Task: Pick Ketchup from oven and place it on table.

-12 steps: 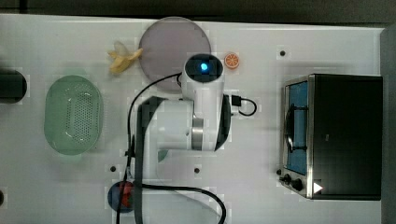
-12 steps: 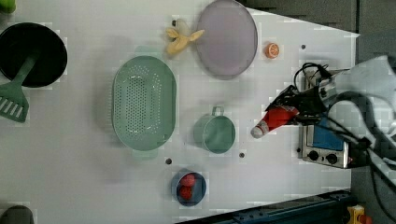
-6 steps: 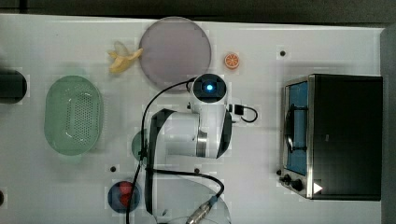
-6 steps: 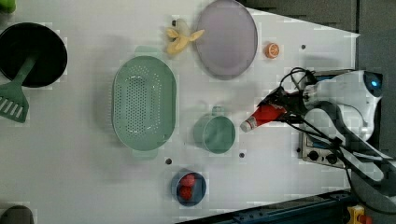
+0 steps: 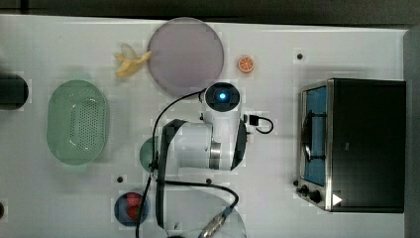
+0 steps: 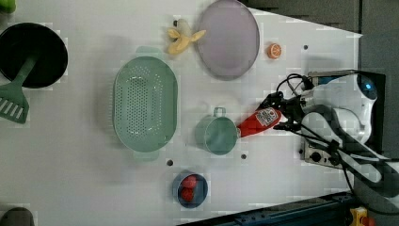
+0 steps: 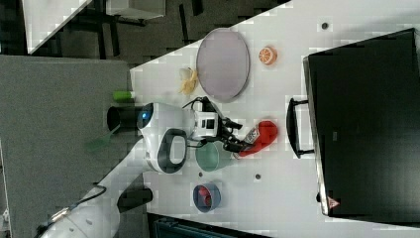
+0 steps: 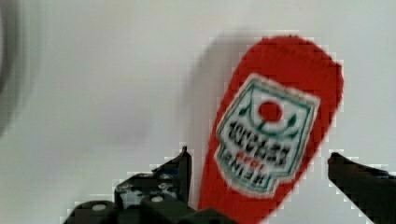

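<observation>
Release step: the Ketchup [image 6: 258, 122] is out of the oven [image 5: 364, 144] and lying on its side on the white bench [image 6: 84, 179], in the open patch between the oven front and the green cup [image 6: 217, 134]. In the left view its narrow end touches or nearly touches the cup's right rim; can't tell which

Claw [image 8: 259, 175] has its fingers spread apart, one on each side of the bottle's lower body. The wrist view shows daylight between the far finger [image 8: 359, 175] and the label; the other finger [image 8: 180, 168] sits just beside the red body, contact unclear. I read it as let go, bottle resting on the bench and not clamped

In the right view the bottle [image 7: 257, 139] lies well clear of the oven's dark handle [image 7: 293, 126], with the claw [image 7: 233, 141] at its cup-side end

Placement looks essentially done. What's left, by my read:
- lift the claw straight up off the bottle before any sideways travel, since the fingers straddle it and a lateral pull would drag or roll it
- watch the cup: it's close enough that a nudge to the bottle could push it
- bottle is round and on its side, so it may roll a little once free; the grey-lilac plate [image 5: 185, 54] and orange slice [image 5: 245, 64] sit well apart, no issue there
</observation>
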Action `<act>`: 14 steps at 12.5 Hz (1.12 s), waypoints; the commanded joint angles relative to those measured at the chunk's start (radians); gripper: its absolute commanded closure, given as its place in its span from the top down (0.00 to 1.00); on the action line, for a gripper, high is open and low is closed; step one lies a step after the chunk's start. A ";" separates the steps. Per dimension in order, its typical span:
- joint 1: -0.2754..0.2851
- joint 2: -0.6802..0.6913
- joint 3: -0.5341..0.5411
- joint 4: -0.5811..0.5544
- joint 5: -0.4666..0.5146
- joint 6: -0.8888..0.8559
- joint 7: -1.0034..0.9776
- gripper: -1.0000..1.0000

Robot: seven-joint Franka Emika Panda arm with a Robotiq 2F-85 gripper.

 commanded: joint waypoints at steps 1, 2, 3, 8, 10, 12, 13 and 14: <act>0.000 -0.196 -0.027 0.123 0.004 -0.098 0.036 1.00; 0.000 -0.249 -0.029 0.173 0.003 -0.168 0.036 1.00; 0.000 -0.297 -0.030 0.234 0.000 -0.233 0.036 1.00; 0.000 -0.384 -0.032 0.563 -0.095 -0.512 0.036 1.00; 0.000 -0.384 -0.038 0.641 -0.108 -0.694 0.036 1.00; -0.001 -0.387 -0.038 0.679 -0.107 -0.799 0.036 1.00; 0.000 -0.387 -0.036 0.693 -0.107 -0.788 0.036 1.00; 0.000 -0.387 -0.034 0.702 -0.107 -0.784 0.036 1.00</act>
